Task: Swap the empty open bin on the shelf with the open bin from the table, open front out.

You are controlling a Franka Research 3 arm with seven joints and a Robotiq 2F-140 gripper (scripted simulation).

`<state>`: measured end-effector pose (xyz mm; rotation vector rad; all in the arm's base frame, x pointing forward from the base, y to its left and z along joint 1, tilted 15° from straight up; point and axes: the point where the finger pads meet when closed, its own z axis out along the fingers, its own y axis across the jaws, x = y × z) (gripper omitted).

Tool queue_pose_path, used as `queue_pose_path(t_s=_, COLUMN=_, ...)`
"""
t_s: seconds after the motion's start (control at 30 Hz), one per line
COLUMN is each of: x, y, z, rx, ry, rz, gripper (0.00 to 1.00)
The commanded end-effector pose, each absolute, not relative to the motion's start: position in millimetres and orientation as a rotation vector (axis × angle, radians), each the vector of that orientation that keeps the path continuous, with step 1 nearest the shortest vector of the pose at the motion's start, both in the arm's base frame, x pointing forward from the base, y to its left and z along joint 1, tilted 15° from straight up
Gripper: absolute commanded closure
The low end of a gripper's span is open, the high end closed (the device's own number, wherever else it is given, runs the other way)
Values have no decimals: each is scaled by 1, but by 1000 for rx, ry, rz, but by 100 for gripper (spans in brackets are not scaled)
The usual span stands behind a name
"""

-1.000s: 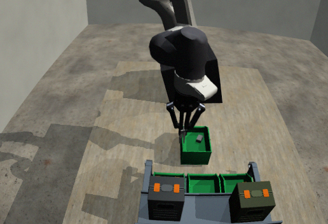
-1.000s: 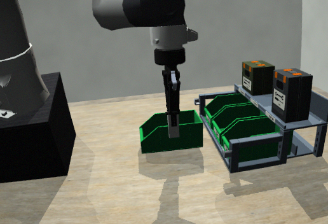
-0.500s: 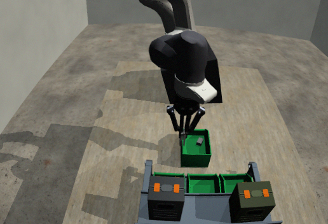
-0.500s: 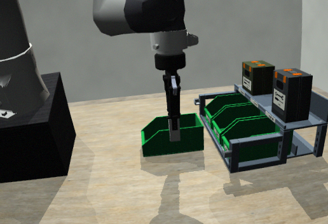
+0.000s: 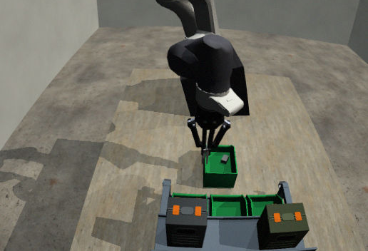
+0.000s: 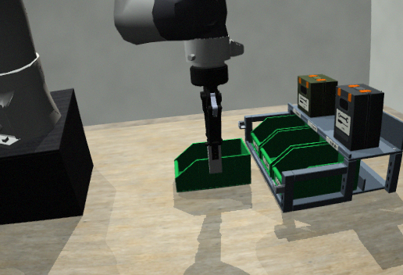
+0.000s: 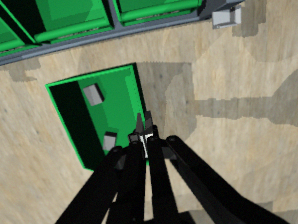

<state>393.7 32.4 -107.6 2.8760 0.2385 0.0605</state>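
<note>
My gripper point(image 5: 205, 152) point(image 6: 215, 160) point(image 7: 145, 120) is shut on one side wall of a green bin point(image 5: 219, 180) point(image 6: 193, 180) point(image 7: 120, 82), about midway along it. The bin looks nearly level, its low open front away from the shelf. Two grey parts lie in it in the wrist view. It is at or just above the table top; its underside contact is hidden. On the shelf stand three green bins: a near one point(image 5: 189, 195) point(image 6: 308, 152), partly hidden, a middle one point(image 5: 228, 207) point(image 7: 75, 17) and a far one point(image 5: 265, 207), their open fronts towards the robot. The middle one looks empty.
The shelf point(image 5: 235, 232) point(image 6: 312, 203) has a front rail and end posts close beyond the held bin. A dark case point(image 5: 187, 225) point(image 6: 357, 128) and an olive case point(image 5: 285, 220) point(image 6: 314, 101) stand on its upper board, over the bins' rear ends.
</note>
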Motion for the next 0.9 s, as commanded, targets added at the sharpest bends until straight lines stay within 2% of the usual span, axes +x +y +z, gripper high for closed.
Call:
queue_pose_path(t_s=0.0, x=396, y=35, z=-108, rx=2881, ry=232, rz=71, gripper=100)
queue_pose_path(t_s=0.73, x=396, y=35, z=-113, rx=2881, ry=232, rz=71, gripper=100)
queue_pose_path(t_s=0.77, x=396, y=35, z=-113, rx=2881, ry=232, rz=71, gripper=85)
queue_pose_path(t_s=0.87, x=396, y=35, z=-113, rx=2881, ry=232, rz=71, gripper=85)
